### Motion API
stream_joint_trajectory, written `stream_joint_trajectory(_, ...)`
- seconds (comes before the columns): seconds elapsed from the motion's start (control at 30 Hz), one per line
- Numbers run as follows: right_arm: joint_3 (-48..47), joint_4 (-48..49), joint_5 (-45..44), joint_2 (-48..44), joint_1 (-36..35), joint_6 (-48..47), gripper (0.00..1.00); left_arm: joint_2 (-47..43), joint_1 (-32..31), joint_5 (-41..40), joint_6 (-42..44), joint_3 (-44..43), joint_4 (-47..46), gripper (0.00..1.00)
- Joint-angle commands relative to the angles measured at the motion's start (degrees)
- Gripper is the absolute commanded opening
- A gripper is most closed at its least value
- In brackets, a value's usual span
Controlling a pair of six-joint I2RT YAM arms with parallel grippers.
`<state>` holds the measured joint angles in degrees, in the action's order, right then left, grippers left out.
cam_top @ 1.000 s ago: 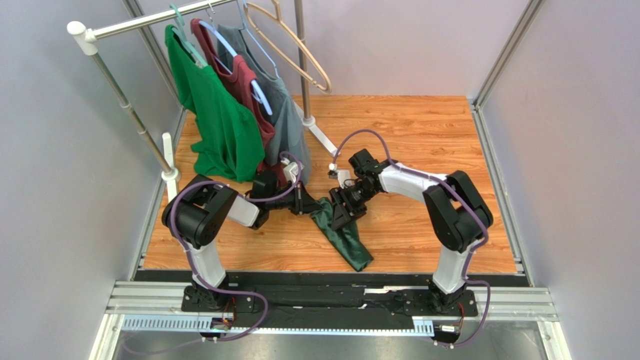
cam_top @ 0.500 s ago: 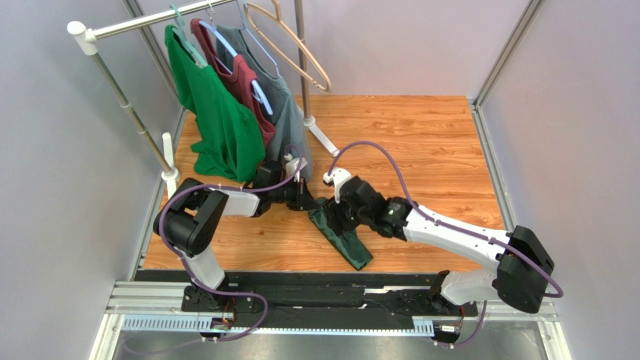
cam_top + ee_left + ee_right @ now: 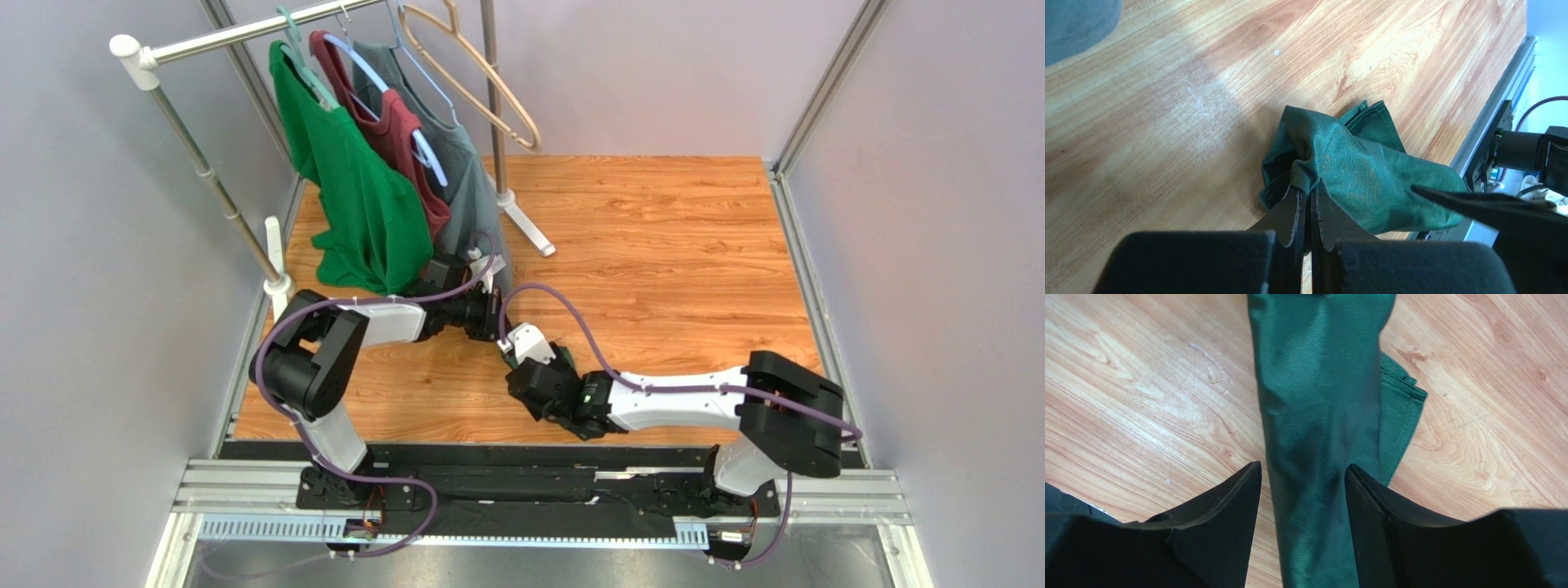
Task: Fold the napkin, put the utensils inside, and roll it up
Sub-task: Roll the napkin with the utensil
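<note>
worktop point(image 3: 687, 245): wood-grain board, a few light scuffs. White rack foot point(image 3: 528, 228) stands on it toward the back. Dark green napkin point(image 3: 1321, 416) lies on the near side of that foot, bunched into a narrow band. One flat corner is on the wood; the end closest to the foot is lifted off.

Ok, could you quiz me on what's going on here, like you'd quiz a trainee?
1. True or false: the left gripper is pinched shut on the napkin.
2. The right gripper is: A) shut on the napkin; B) open, a finger either side of the napkin; C) shut on nothing.
3. What colour is the shirt hanging leftmost on the rack?
Key: 1 true; 2 B; 3 bright green.
</note>
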<state>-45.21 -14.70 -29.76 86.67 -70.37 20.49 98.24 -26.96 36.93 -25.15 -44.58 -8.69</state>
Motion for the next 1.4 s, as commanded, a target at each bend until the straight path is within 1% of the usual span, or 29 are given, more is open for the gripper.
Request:
stream_joint_trajectory(0.0,-3.04,1.43,-7.68,3.14,-1.88,-0.10,0.56,-0.68,-0.20,-1.24,2.47,-1.92,4.03,0.00)
stream_joint_trajectory(0.2,-3.65,2.22,-4.52,7.63,-2.05,-2.03,0.55,-0.42,-0.20,-1.51,2.74,-2.62,5.61,0.00)
stream_joint_trajectory(0.37,-5.06,0.64,-3.73,10.44,-2.05,-2.39,0.54,-0.50,-0.20,-1.51,2.65,-3.15,5.79,0.00)
stream_joint_trajectory(0.47,-5.41,0.29,-1.98,10.97,-2.05,-2.56,0.52,-0.06,-0.20,-1.16,2.73,-3.59,6.14,0.00)
stream_joint_trajectory(0.63,-6.29,-1.29,0.05,10.79,-1.88,-2.04,0.54,-0.41,-0.20,-1.16,3.26,-3.67,6.58,0.00)
stream_joint_trajectory(0.8,-7.96,-5.60,5.58,13.25,-0.65,0.33,0.54,-0.85,-0.20,-0.72,3.44,-3.85,6.67,0.00)
stream_joint_trajectory(1.03,-6.47,-7.01,12.79,15.63,2.42,3.24,0.49,-1.82,-0.20,0.16,2.56,-3.50,5.09,0.00)
stream_joint_trajectory(1.07,-6.12,-7.01,14.71,16.15,3.13,3.24,0.48,-2.17,-0.20,0.25,2.30,-3.41,4.82,0.02)
stream_joint_trajectory(1.1,-5.77,-7.01,15.51,16.51,3.48,3.24,0.47,-2.95,-0.20,0.25,2.21,-3.32,4.65,0.06)
stream_joint_trajectory(1.13,-5.50,-6.84,16.04,16.86,3.74,3.24,0.43,-3.40,-0.20,0.16,2.03,-3.32,4.47,0.09)
stream_joint_trajectory(1.17,-5.41,-6.75,17.44,17.73,4.18,3.24,0.39,-4.27,-0.20,-0.10,1.68,-3.32,4.47,0.15)
stream_joint_trajectory(1.2,-5.24,-6.83,18.06,18.09,4.62,3.15,0.34,-4.63,-0.20,-0.36,1.51,-3.32,4.47,0.28)
stream_joint_trajectory(1.23,-5.24,-6.75,18.59,18.44,4.71,3.06,0.28,-5.15,-0.20,-0.97,1.33,-3.41,4.73,0.35)
stream_joint_trajectory(1.27,-5.24,-6.57,19.64,18.79,4.98,2.89,0.26,-5.59,-0.20,-1.50,1.07,-3.32,4.82,0.41)
stream_joint_trajectory(1.3,-5.24,-6.66,20.26,19.23,5.24,2.80,0.23,-6.64,-0.11,-2.03,0.89,-3.24,4.99,0.52)
stream_joint_trajectory(1.33,-5.33,-6.66,20.79,19.32,5.59,2.63,0.17,-7.18,-0.11,-3.43,0.89,-3.24,5.61,0.55)
stream_joint_trajectory(1.37,-5.24,-6.57,21.92,19.32,5.94,2.10,0.14,-8.31,-0.11,-4.40,0.71,-3.24,6.13,0.58)
